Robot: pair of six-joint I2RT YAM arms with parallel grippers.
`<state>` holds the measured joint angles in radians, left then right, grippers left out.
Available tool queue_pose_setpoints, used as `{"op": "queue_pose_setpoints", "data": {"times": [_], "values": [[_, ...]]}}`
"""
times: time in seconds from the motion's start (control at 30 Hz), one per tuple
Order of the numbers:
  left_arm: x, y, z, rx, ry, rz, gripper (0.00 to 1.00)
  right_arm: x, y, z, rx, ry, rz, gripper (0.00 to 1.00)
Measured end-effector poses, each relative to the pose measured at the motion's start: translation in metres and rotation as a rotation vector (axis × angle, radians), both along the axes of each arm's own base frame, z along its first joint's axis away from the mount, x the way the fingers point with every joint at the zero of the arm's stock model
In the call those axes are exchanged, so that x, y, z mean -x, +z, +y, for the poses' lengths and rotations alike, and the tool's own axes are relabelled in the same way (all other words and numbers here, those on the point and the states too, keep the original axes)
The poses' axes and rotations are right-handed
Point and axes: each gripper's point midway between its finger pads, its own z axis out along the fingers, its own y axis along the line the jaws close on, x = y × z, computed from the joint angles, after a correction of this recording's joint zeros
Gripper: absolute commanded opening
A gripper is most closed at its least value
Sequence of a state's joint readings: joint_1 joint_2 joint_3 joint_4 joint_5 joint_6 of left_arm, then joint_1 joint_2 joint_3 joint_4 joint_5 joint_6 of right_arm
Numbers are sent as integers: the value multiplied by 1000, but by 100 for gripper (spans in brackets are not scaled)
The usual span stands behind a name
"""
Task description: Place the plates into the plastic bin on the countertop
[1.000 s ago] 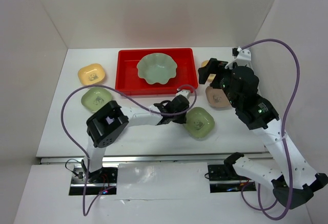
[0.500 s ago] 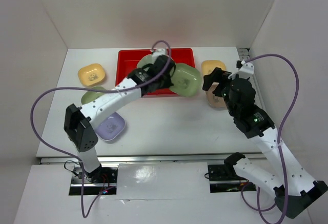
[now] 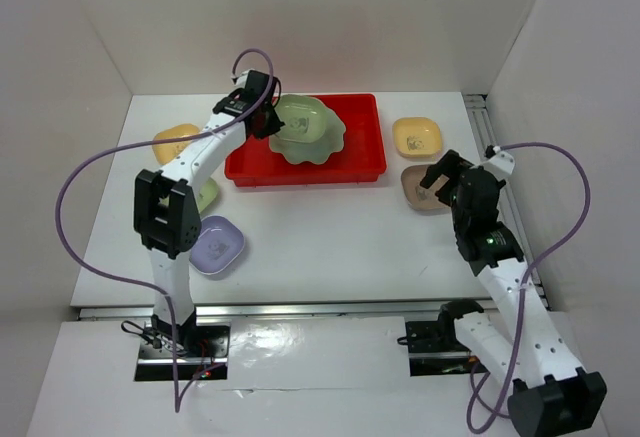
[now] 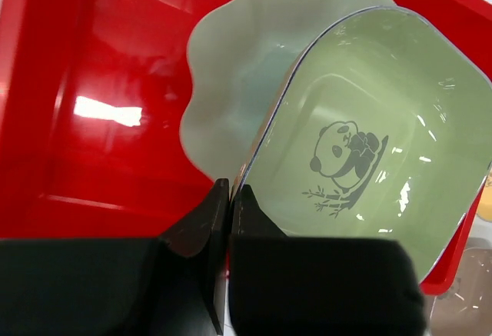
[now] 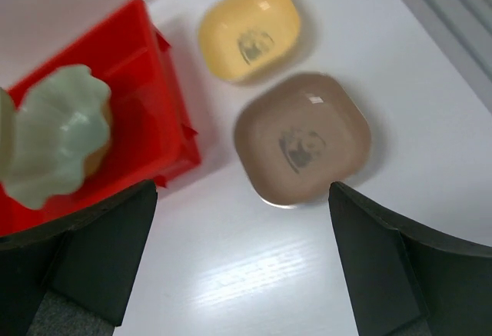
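Left claw [image 4: 229, 194] clamped on rim of green dish [image 4: 369, 144], dish roughly level over bin [image 3: 300, 179]. It overlaps scalloped dish [image 3: 308, 132], which sits inside bin. Right claw [image 5: 242, 228] spread wide, empty, hovering over surface [image 3: 330, 237] near brown dish [image 5: 304, 140]; yellow dish [image 5: 250, 32] just beyond. Lavender dish [image 3: 218, 245] and second yellow dish [image 3: 175, 139] left of bin, on surface. Small dishes look light, stiff, glossy, so likely slick. Raised rim seems best hold: one finger inside, one outside.
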<state>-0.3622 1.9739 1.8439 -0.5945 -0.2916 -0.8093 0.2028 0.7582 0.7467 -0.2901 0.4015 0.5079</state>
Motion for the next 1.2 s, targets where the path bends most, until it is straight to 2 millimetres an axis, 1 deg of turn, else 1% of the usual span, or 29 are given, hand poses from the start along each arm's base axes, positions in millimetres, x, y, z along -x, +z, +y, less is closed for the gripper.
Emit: {"op": "queue_pose_setpoints", "data": {"times": [0.07,0.13,0.17,0.33,0.43,0.53,0.67,0.7,0.8,0.83,0.93,0.97,1.03,1.1,1.2], "values": [[-11,-7,-4,14,-14,0,0,0,-29,-7,-10,-1,60,100],[-24,-13,-9,31,-37,-10,0,4,-60,-18,-23,-25,130,100],[-29,-16,-10,39,-42,-9,0,7,-69,-26,-35,-49,150,100],[-49,-33,-12,67,-53,-5,0,15,-93,-48,-119,-138,184,100],[-52,-48,-10,68,-50,17,3,20,-108,-48,-172,-157,206,100],[-53,-61,-13,75,-58,43,3,21,-119,-44,-207,-158,230,100],[-51,-72,-16,84,-71,70,3,21,-126,-41,-230,-157,248,100],[-51,-73,-17,86,-71,71,7,22,-126,-41,-232,-157,248,100],[-51,-72,-18,93,-74,72,15,23,-130,-40,-239,-157,257,100],[-51,-72,-19,95,-72,71,20,23,-131,-40,-241,-159,260,100],[-50,-74,-19,104,-63,75,28,23,-136,-39,-248,-158,273,100],[-50,-75,-19,108,-62,76,32,24,-139,-39,-250,-156,279,100],[-50,-74,-19,109,-61,76,37,27,-145,-38,-252,-155,292,100],[-51,-75,-20,110,-59,75,37,29,-149,-37,-254,-154,303,100],[-51,-74,-20,113,-61,74,38,29,-149,-36,-256,-150,302,100]]}}
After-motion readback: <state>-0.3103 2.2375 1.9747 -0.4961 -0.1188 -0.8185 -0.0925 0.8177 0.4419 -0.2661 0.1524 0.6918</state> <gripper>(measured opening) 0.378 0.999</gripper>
